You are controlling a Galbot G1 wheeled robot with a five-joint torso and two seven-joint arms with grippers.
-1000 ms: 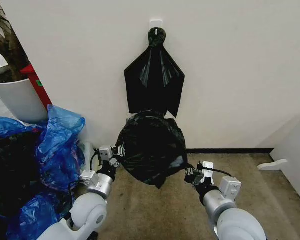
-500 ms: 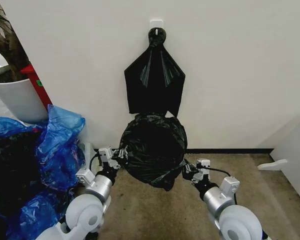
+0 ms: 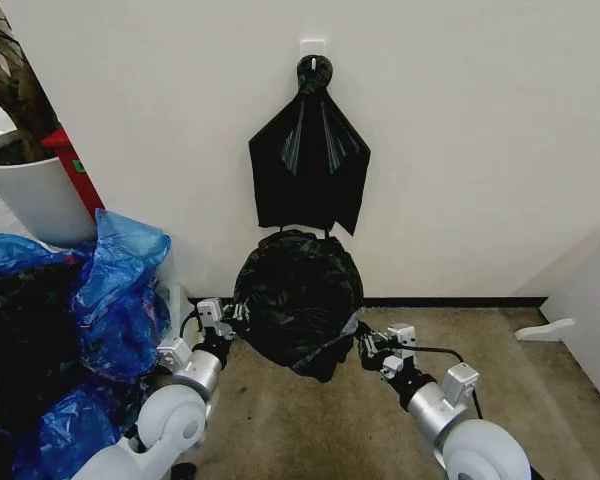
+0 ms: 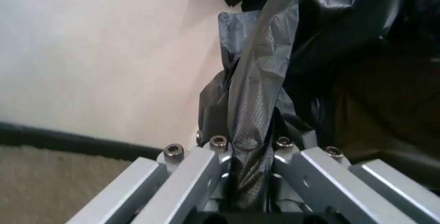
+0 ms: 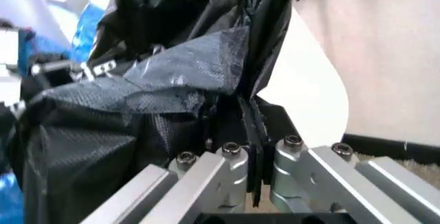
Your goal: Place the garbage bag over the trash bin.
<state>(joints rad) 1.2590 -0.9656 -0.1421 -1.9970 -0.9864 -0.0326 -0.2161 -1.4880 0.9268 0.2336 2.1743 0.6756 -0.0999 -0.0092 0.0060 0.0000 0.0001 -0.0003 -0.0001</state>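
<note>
My left gripper was at the left edge of the garbage bag, low against the wall. In the left wrist view, its fingers were clamped together on a bunched fold of the garbage bag's film, which rose from between them.

My right gripper was at the bag's lower right edge. In the right wrist view, its fingers were closed on a thin, flat edge of the garbage bag, with the film spreading away from them.

The garbage bag hung stretched between my two grippers as a rounded, wrinkled black mass, above the carpeted floor and just below a fan-shaped black plastic bundle hanging from a wall hook.

The trash bin appeared in the right wrist view as a cream-white curved surface directly behind the bag's film, beside the wall. Whether the bag's opening had passed around its rim could not be determined.

Blue plastic bags lay piled on my left. A white plant pot stood behind them.
</note>
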